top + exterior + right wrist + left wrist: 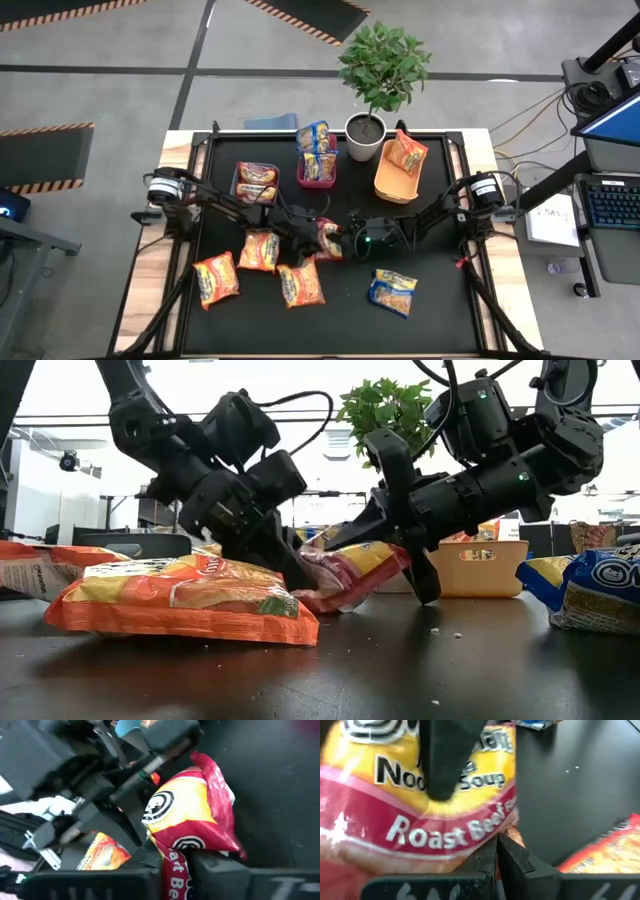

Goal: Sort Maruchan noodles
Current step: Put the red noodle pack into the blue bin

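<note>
Pinching one red-maroon noodle packet between them, both arms' fingers closed.

We see a lab or workshop: hazard-striped floor tape at twelve o'clock, a laptop and keyboard at three o'clock of the counter.

A: What I see off-task: black table mat, white pot with a green leafy plant at the far edge.

B: Bins?

A: Orange plastic bin right of the pot, red plastic bin left of it. Laptop off-table, right.
</note>
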Available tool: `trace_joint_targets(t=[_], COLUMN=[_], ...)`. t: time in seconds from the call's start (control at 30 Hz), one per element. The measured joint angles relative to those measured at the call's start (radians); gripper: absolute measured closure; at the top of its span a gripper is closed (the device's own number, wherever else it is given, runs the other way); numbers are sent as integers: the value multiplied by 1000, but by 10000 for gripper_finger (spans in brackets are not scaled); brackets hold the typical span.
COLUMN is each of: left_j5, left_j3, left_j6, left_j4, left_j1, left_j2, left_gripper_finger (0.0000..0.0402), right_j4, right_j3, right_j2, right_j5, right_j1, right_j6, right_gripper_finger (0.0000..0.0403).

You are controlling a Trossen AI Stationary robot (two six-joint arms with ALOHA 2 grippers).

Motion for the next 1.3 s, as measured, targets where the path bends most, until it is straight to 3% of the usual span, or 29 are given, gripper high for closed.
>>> trace_joint_targets(t=[0.13, 0.37, 0.67, 0.87, 1.07, 1.3], left_j5=[-27, -78, -250, -396, -531, -575], left_j3=[-1, -2, -27, -66, -78, -81], left_j6=[58, 217, 362, 393, 368, 367], left_j4=[-145, -440, -520, -526, -529, -530], left_j1=[1, 2, 2, 13, 13, 12], left_j2=[-111, -474, -931, -1142, -1266, -1362], left_gripper_finger=[401, 401, 401, 401, 401, 401], right_j4=[-7, -5, -24, -37, -44, -41], right_j3=[0, 4, 158, 322, 503, 745], right_j2=[-30, -134, -154, -75, 61, 264], right_j5=[-6, -9, 5, 4, -39, -104], right_j1=[0, -40, -106, -152, -198, -237], right_j6=[-45, -189, -499, -696, -791, -833], right_gripper_finger=[388, 383, 382, 381, 381, 381])
